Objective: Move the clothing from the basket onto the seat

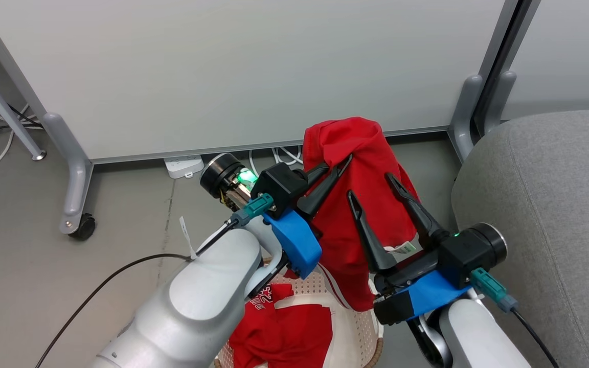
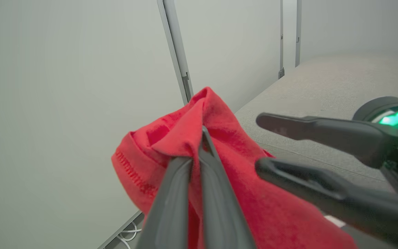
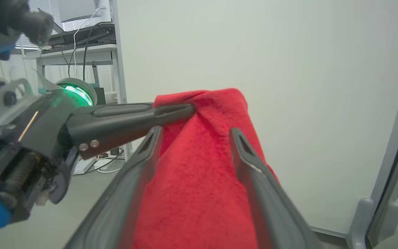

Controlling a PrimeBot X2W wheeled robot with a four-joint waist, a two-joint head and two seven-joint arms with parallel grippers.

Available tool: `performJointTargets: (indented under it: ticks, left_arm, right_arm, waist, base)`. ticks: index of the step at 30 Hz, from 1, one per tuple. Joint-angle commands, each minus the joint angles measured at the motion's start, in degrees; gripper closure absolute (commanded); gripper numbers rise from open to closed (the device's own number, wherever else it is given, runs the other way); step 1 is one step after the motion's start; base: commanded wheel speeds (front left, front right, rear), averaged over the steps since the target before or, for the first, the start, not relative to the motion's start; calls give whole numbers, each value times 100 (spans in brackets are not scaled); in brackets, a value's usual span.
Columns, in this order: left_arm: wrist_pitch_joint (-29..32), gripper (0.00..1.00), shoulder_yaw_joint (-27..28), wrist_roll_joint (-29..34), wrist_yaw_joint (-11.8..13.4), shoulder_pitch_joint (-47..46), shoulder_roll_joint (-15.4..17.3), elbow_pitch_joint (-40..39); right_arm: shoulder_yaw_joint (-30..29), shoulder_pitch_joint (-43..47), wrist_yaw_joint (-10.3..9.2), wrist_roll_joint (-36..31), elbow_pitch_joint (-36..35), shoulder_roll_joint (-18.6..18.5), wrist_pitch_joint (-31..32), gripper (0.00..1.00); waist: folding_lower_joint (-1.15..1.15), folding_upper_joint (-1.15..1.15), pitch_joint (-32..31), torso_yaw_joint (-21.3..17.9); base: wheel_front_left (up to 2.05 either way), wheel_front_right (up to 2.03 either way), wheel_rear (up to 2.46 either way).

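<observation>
Left gripper (image 1: 340, 164), pinched shut on a plain red garment (image 1: 371, 153), holds it above the cream perforated basket (image 1: 360, 327); right gripper (image 1: 370, 186) gapes wide alongside, white partition panel (image 1: 223, 76) behind, grey upholstered seat (image 1: 555, 204) nearby.

Plain red is seen on the garment (image 1: 363, 204), white-trimmed red on the jersey (image 1: 284, 337), perforated cream on the basket (image 1: 361, 332), grey on the seat (image 1: 555, 214).

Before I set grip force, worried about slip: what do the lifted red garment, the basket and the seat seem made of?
Red garment: soft matte knit, likely cotton; limp folds, stitched hem. Basket: cream, probably hard plastic; moulded perforations. Seat: grey woven upholstery fabric, matte; fine grainy texture.
</observation>
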Motion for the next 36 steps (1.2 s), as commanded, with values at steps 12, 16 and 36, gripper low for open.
performJointTargets:
  ticks: [12,16,36]
  left_arm:
    - [-19,100,-77,-63,33,-111,1,-118]
    - [-19,100,-128,-120,61,-141,0,-180]
    - [-19,100,-435,-375,197,-352,-1,-284]
  right_arm:
    - [190,-561,-2,6,1152,9,0,0]
    - [310,-711,-2,105,1414,10,-1,0]
    - [504,-1537,-2,563,2295,8,0,100]
  waist:
    - [0,0,68,56]
    - [0,0,105,83]
    - [0,0,284,196]
  base:
    - [0,0,0]
    - [0,0,0]
    - [0,0,0]
